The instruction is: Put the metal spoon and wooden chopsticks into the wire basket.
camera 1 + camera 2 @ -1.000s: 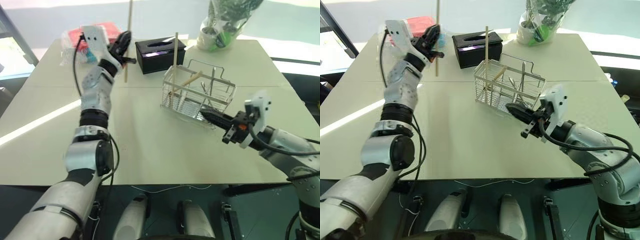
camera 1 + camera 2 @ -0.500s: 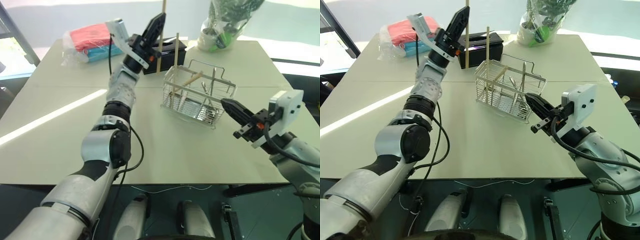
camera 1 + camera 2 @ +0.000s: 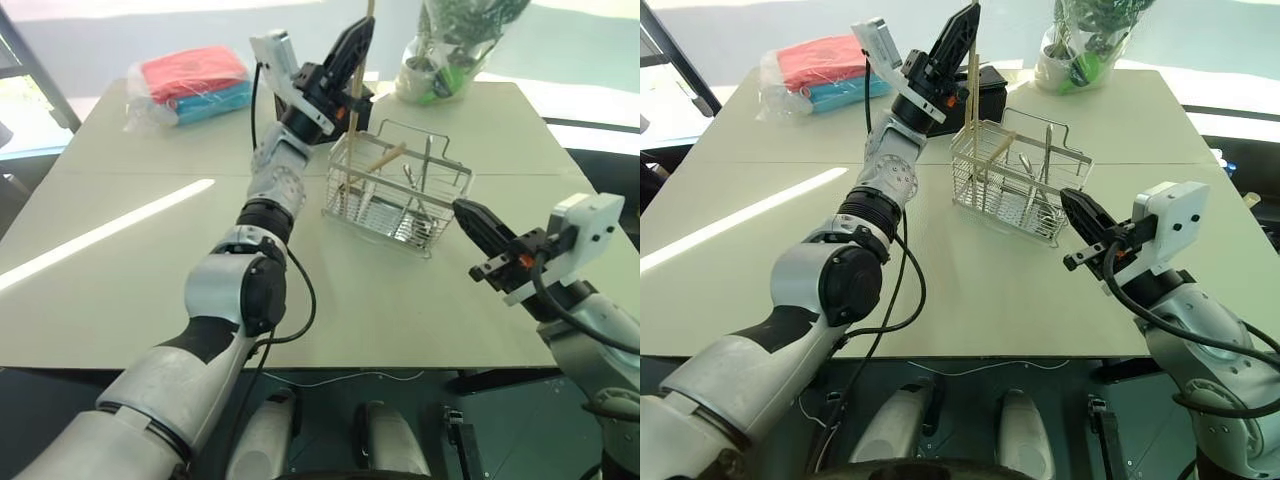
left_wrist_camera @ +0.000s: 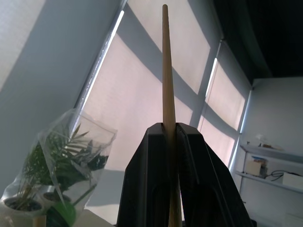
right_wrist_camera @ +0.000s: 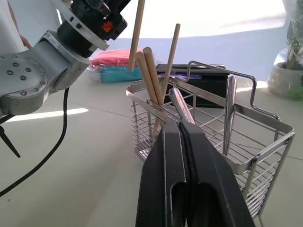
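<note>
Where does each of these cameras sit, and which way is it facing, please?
Head views: look down over both arms at the wire basket on the table.
Left wrist view: looks upward along the left gripper, shut on a wooden chopstick, toward windows.
Right wrist view: looks along the shut right gripper at the basket.
Shared: the basket and that chopstick.

Pale table (image 3: 150, 260) carries wire basket (image 3: 395, 190), black tissue box (image 3: 990, 85), bagged plant (image 3: 450, 50), wrapped cloths (image 3: 190, 80)

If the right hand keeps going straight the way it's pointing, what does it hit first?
Most likely the wire basket. The right hand, shut and empty, points at the basket's near wire wall, with its fingertips close to the rim. Depth is hard to judge, but nothing else shows in that line.
</note>
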